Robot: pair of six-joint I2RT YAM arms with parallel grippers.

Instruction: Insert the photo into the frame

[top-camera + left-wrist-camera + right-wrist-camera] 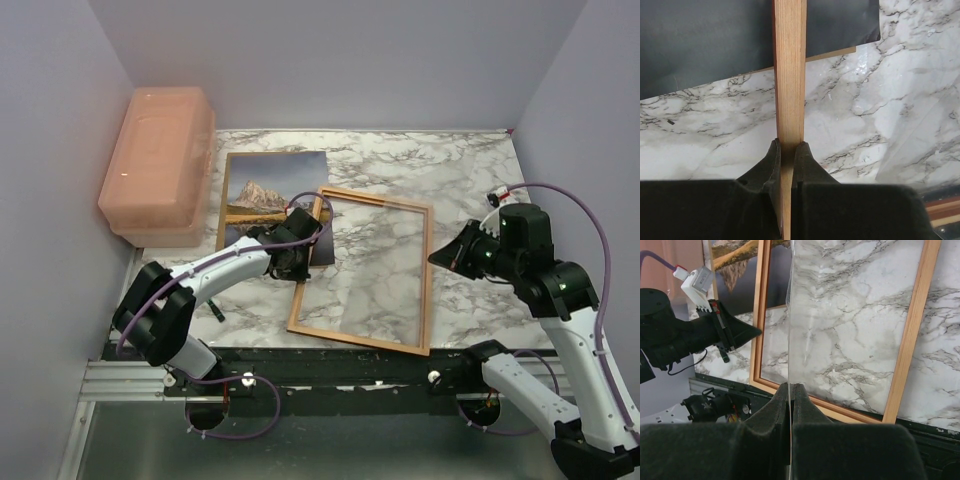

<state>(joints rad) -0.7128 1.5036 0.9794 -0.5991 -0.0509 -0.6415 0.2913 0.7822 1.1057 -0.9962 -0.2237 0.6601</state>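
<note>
The photo (262,195), a mountain mirrored in a lake, lies face up at the back left of the table. Its dark lower part shows in the left wrist view (705,40). The frame (360,338) lies light-wood side up in the middle, its top left corner over the photo's edge. My left gripper (300,262) is shut on the frame's left rail (790,75). My right gripper (442,255) is shut on the right edge of the clear pane (380,240), held tilted above the frame. In the right wrist view the pane (790,315) is edge-on over the frame (910,330).
A pink translucent lidded box (160,160) stands at the back left against the wall. A thin brown board (830,54) peeks out under the photo. A small dark item (217,312) lies near the left arm. A black rail (330,365) runs along the near edge.
</note>
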